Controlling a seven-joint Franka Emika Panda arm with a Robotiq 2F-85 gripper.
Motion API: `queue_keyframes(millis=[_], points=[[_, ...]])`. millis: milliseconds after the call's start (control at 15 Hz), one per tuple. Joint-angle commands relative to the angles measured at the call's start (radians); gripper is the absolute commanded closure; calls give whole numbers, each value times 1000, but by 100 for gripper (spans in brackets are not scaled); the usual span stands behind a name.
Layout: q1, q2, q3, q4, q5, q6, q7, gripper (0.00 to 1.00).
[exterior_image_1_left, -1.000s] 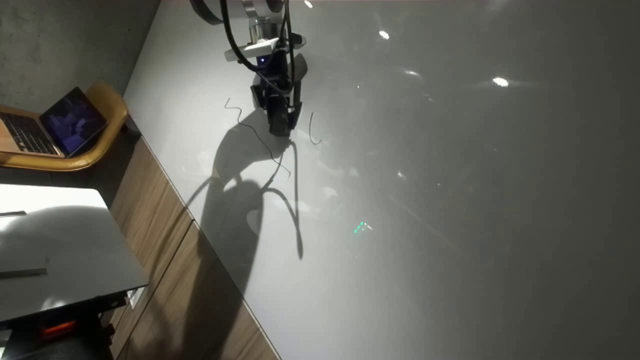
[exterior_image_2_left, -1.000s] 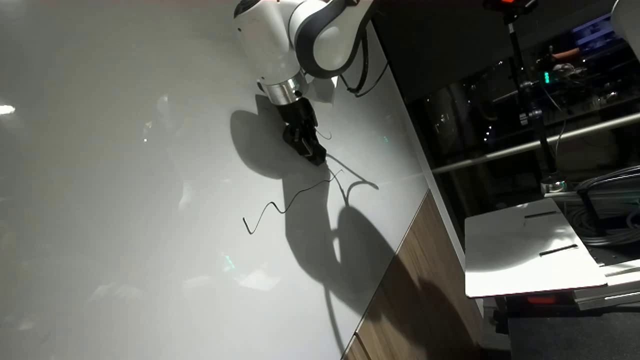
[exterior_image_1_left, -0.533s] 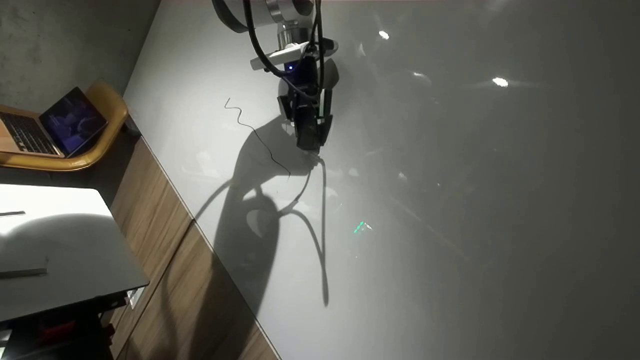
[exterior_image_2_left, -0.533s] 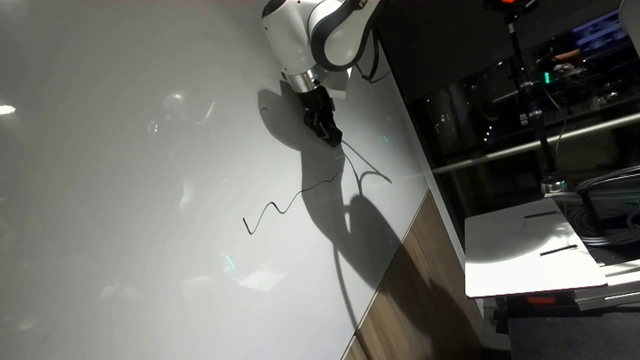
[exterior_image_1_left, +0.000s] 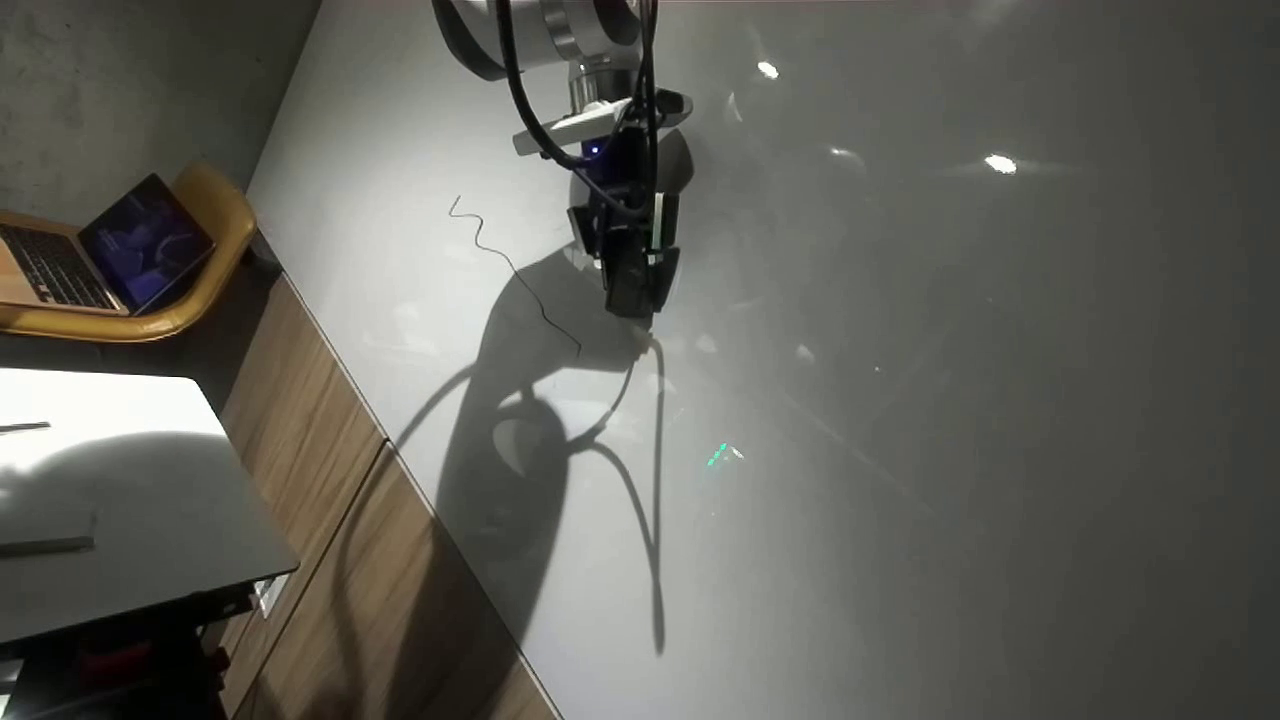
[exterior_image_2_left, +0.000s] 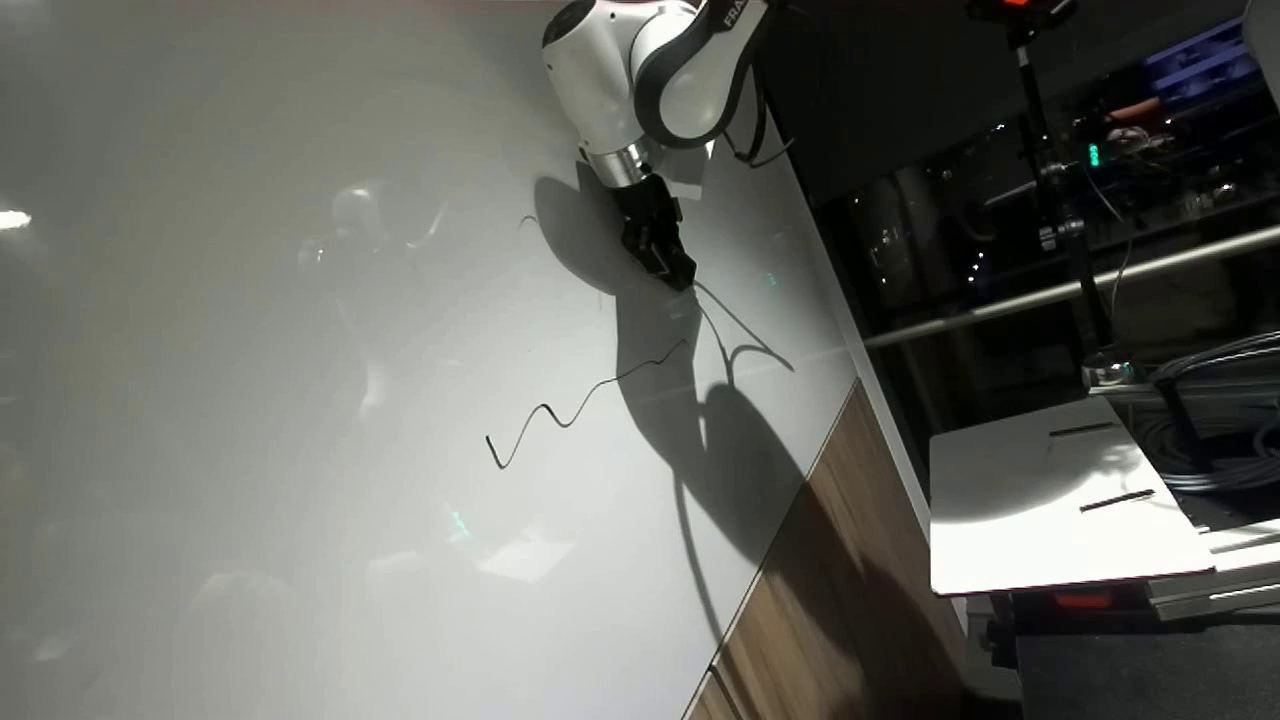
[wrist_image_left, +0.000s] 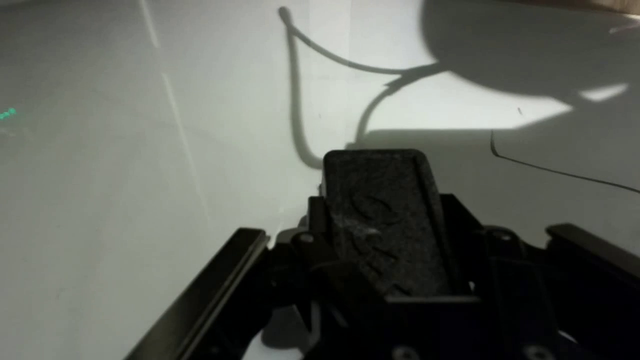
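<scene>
White arm, dark-rimmed joint (lettered "FRA"), silver collar, black gripper.

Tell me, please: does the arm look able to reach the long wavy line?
Probably yes: the end effector holds a dark block near one end of the wavy line; no obstacle shows between.
</scene>
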Motion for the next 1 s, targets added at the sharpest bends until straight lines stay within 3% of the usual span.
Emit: queue_keyframes(millis=[0,933], points=[[-12,46,-12,70,-1,39,-22,68],[118,107,108,154,84,-23,-5,68]])
